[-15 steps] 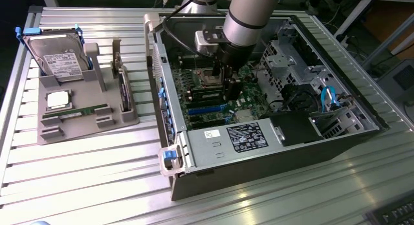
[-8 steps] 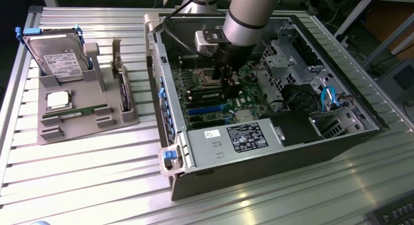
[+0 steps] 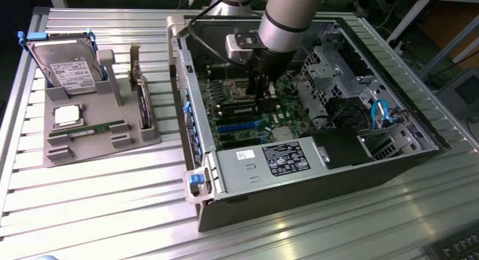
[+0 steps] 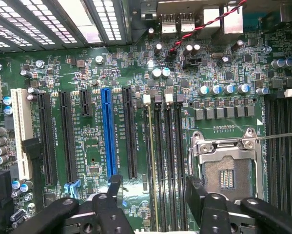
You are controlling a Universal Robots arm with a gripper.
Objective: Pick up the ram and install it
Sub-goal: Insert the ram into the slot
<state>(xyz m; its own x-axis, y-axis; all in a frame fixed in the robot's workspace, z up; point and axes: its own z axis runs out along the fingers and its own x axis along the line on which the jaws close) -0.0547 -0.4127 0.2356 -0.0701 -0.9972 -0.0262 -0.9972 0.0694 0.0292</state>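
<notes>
hard drive point(image 3: 66, 66) 1 | processor point(image 3: 67, 114) 1 | computer case point(image 3: 299, 201) 1 | tool point(image 4: 153, 184) 1

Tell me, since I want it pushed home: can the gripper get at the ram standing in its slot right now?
Likely yes. The gripper hangs directly over the ram, its open jaws on either side of the stick's top edge, and nothing sits between them.

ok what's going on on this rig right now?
The arm's gripper hangs inside the open black computer case, over the green motherboard. Its fingers stand open either side of the long thin green ram stick, which sits edge-up in the row of long black memory slots, ungripped. A second green stick lies in the grey holder outside the case.
</notes>
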